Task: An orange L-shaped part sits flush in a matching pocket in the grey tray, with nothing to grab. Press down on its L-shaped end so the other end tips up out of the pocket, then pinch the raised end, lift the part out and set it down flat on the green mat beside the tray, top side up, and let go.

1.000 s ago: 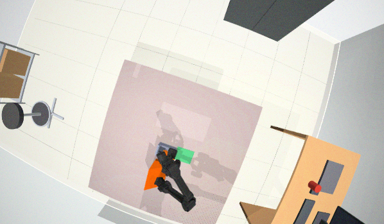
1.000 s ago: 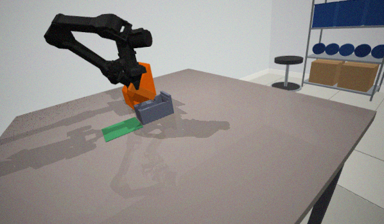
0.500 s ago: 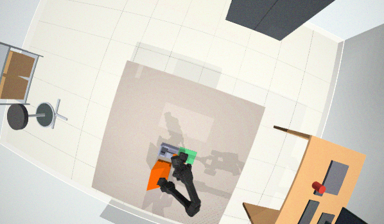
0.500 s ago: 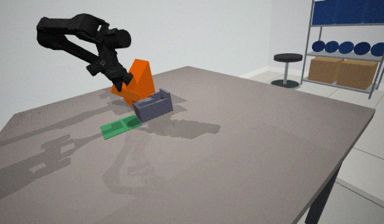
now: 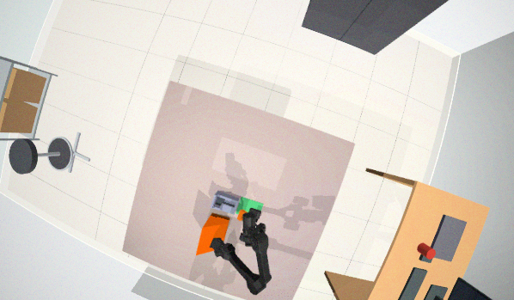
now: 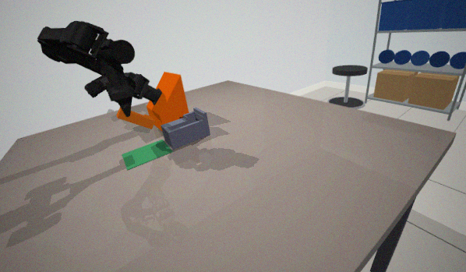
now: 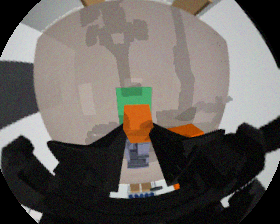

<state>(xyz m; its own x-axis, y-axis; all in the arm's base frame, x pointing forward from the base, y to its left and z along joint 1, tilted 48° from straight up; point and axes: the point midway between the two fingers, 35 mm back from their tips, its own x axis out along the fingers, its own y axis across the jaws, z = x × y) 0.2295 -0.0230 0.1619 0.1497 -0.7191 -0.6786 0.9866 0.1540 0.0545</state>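
One thing matters most for us here: the gripper (image 7: pixel 139 137) is pinched on the orange part (image 7: pixel 138 123), which the wrist view shows wedged between the dark fingers, with the green mat (image 7: pixel 135 98) just beyond it; the grey tray (image 6: pixel 186 130) stands on the table (image 6: pixel 296 148) with its pocket showing no orange piece in the top view, so we judge the part to be out and in carriage. From the top view the gripper (image 5: pixel 253 216) hangs at the near edge of the green mat (image 5: pixel 252 204), beside the grey tray (image 5: pixel 225 202); in the exterior view the gripper (image 6: pixel 127 107) looks well above the mat (image 6: pixel 146 154), and the part itself shows plainly there under the fingertips, to the left of the large orange block (image 6: pixel 168 97).

We see several risks; the hold seems to be on one end only, so the free end may swing or slip as we descend; releasing from height could make the part bounce, flip or land partly off the mat; a tilted approach could set it on edge rather than flat, top side up; drifting sideways could knock the tray.
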